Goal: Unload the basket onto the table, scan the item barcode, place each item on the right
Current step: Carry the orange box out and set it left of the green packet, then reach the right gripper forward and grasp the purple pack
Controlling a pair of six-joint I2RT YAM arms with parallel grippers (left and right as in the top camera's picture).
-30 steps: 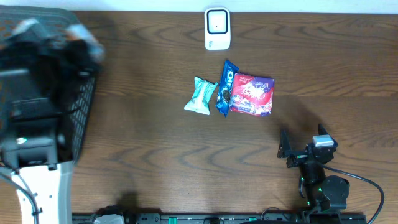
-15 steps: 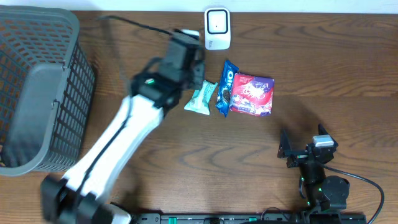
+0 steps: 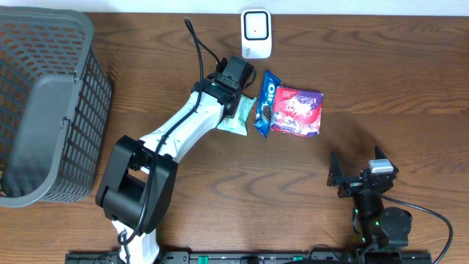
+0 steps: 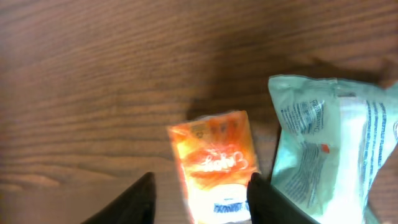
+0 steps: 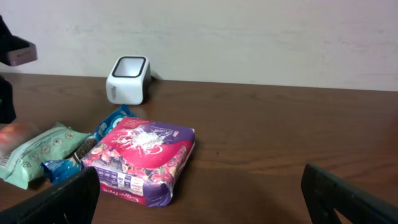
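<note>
Left wrist view shows the orange packet (image 4: 214, 165) lying flat between the spread fingers of the left claw (image 4: 202, 186). One finger is close against its edge and the other is clear of it, so nothing is pinched. Overhead, that claw hangs just in front of the scanner (image 3: 256, 33) and hides the packet. The main risk is the teal packet (image 4: 329, 149), crowded into that same spot by the scanner. A closing finger could snag its film, or shove the orange packet along the worktop (image 3: 366, 73). The soft wrapper may also crumple and slip. I cannot make out a barcode, so it may face away from the scanner. The right claw (image 3: 357, 172) rests well away from the scanner, wide open and empty.
</note>
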